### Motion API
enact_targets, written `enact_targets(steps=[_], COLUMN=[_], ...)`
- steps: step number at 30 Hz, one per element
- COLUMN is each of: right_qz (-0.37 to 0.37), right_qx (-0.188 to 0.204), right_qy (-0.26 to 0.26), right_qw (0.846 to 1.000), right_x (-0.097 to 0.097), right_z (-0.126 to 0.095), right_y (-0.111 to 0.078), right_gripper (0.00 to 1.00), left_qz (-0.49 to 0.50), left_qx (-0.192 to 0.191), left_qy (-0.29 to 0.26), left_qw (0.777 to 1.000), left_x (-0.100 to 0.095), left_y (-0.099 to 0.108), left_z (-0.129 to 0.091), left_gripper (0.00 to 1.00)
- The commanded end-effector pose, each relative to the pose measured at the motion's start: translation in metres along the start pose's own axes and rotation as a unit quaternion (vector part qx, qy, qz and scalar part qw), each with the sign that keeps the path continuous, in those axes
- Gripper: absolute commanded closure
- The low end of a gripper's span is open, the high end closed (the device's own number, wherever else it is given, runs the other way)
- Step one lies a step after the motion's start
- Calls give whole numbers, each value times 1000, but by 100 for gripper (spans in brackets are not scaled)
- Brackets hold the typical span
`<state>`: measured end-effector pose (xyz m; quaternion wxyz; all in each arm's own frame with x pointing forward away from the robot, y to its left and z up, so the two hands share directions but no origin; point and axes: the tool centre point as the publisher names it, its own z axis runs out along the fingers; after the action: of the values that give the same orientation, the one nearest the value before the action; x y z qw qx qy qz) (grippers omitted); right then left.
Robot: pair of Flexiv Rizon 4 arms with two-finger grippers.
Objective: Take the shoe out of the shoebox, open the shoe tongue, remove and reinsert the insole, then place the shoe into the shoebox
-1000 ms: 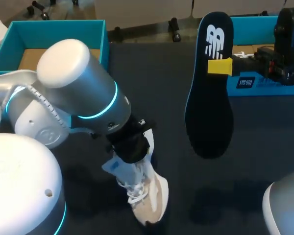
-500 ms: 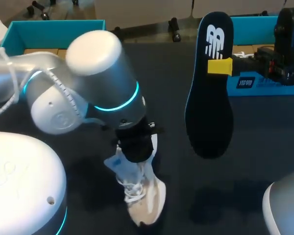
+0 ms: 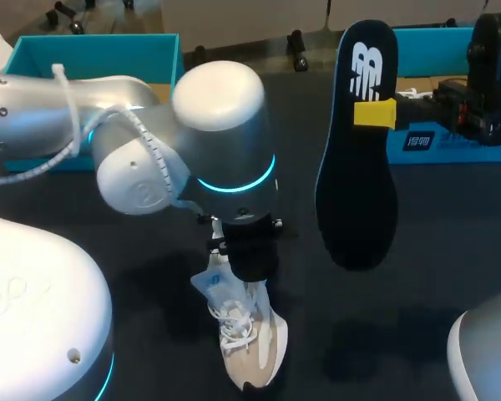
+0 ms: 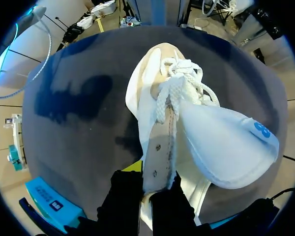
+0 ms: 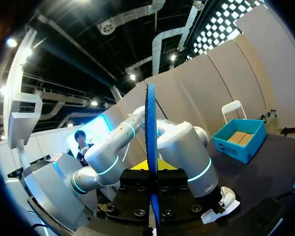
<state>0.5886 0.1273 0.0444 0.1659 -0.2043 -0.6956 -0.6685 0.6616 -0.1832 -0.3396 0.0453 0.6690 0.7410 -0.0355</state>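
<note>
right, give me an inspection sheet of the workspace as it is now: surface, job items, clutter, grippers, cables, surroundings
Surface: dark table, no marks or spills visible.
Job's things: shoe on the table, its tongue pulled out to one side; insole out of the shoe, held up above the table; left teal box and right teal box at the far edge.
Clutter: nothing seen.
Grippers: left gripper shut on the shoe's lace-hole edge; right gripper shut on the insole.
Cables: white coiled cable running along the left arm, clear of the shoe.
Surroundings: nothing seen reaching over the table.
</note>
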Motion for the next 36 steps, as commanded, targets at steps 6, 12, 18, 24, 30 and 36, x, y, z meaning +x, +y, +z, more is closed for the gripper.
enact_targets(steps=[6,12,18,24,30,36], right_qz=[1,1,1,1,1,1], right_qx=[2,2,2,2,2,2], right_qy=[1,1,1,1,1,1], right_qw=[1000,1000,1000,1000,1000,1000], right_x=[-2,-2,-2,-2,-2,-2], right_z=[3,3,3,3,3,3], right_y=[2,2,2,2,2,2], right_gripper=[100,100,100,100,100,100], left_qz=[-2,14,24,27,30,34], left_qx=[-14,-12,-7,-2,4,8], left_qy=[17,7,0,-13,-24,-37], left_qw=[1000,1000,1000,1000,999,999], left_x=[-13,-19,-26,-30,-36,-41], left_y=[2,2,3,10,16,20], left_z=[19,28,34,45,50,48], left_gripper=[100,100,100,100,100,81])
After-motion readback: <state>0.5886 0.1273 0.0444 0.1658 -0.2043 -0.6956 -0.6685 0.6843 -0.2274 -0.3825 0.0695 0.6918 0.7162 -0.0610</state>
